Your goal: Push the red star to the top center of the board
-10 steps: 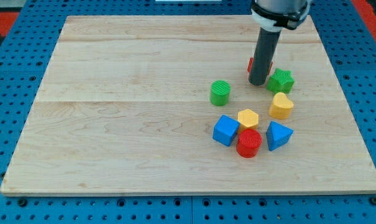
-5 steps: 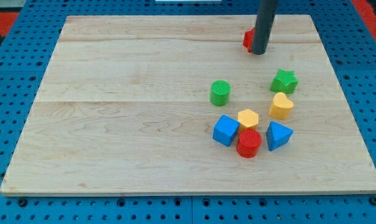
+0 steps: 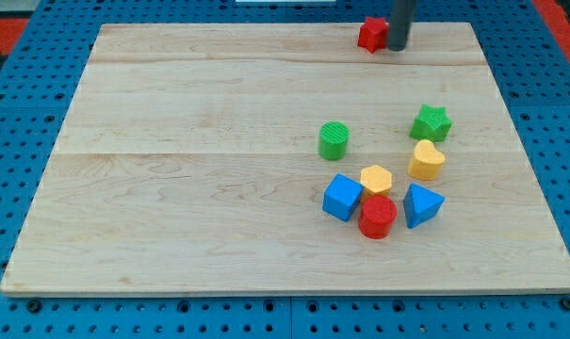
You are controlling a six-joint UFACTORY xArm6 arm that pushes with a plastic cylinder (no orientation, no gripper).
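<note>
The red star [image 3: 371, 34] sits at the surface's [image 3: 209, 141] top edge, right of its center. My tip [image 3: 398, 47] touches the star's right side. There is no hand: the arm ends in a plain rod.

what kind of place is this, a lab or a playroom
Most likely a robotics lab bench. A wooden board lies on a blue perforated base, and my tip touches the red star at the view's top edge, above scattered blocks like the green cylinder.
</note>
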